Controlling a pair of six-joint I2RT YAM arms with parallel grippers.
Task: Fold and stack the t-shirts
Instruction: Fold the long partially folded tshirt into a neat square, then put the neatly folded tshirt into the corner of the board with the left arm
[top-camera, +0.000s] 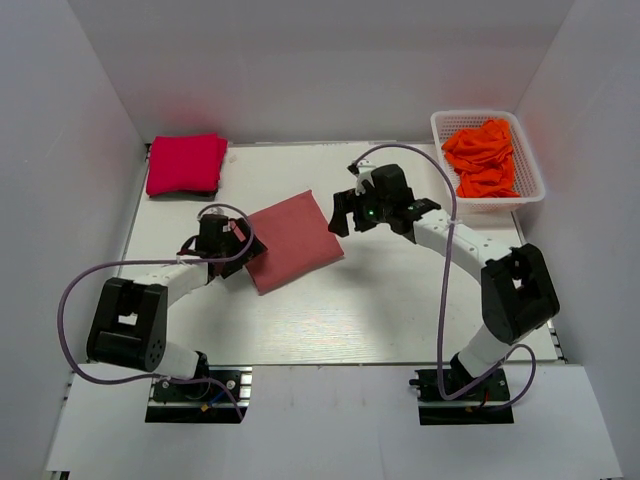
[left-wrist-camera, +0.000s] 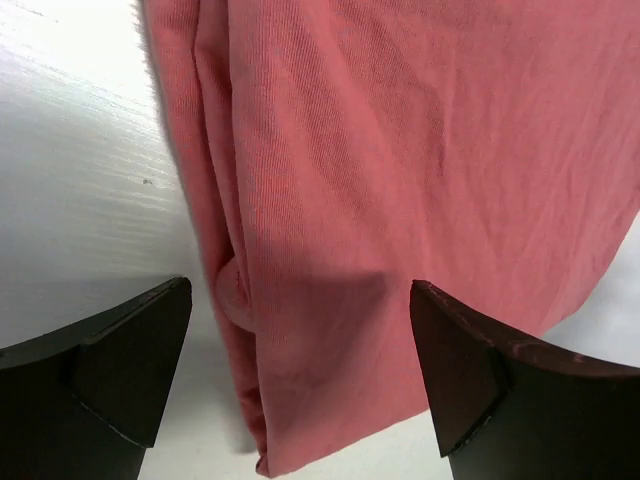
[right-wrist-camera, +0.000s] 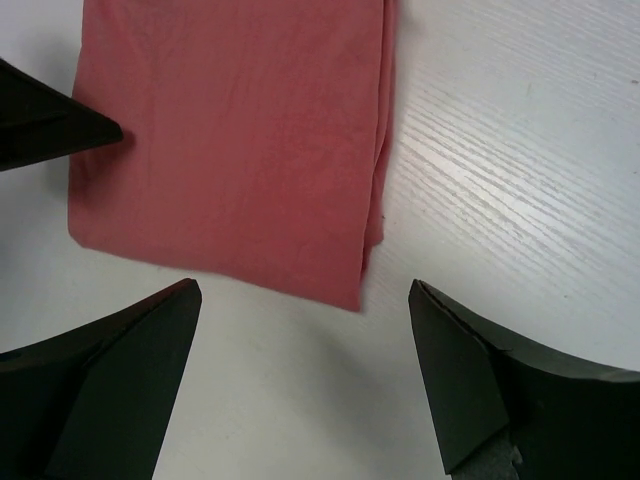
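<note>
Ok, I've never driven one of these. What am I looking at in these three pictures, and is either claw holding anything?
Two robot arms are bolted at a white table's near edge. The wide picture looks down from above and behind them; the other two come from a camera on each wrist, the dark wedges being that arm's own fingers. A folded salmon-pink t-shirt lies mid-table, with the left gripper at its left side and the right gripper at its right. Both are open, holding nothing. A folded crimson t-shirt sits far left; orange t-shirts fill a white basket far right.

Folded shirt (top-camera: 293, 241) ctr; second shirt (top-camera: 186, 163) far-L; basket (top-camera: 475, 114) far-R.
</note>
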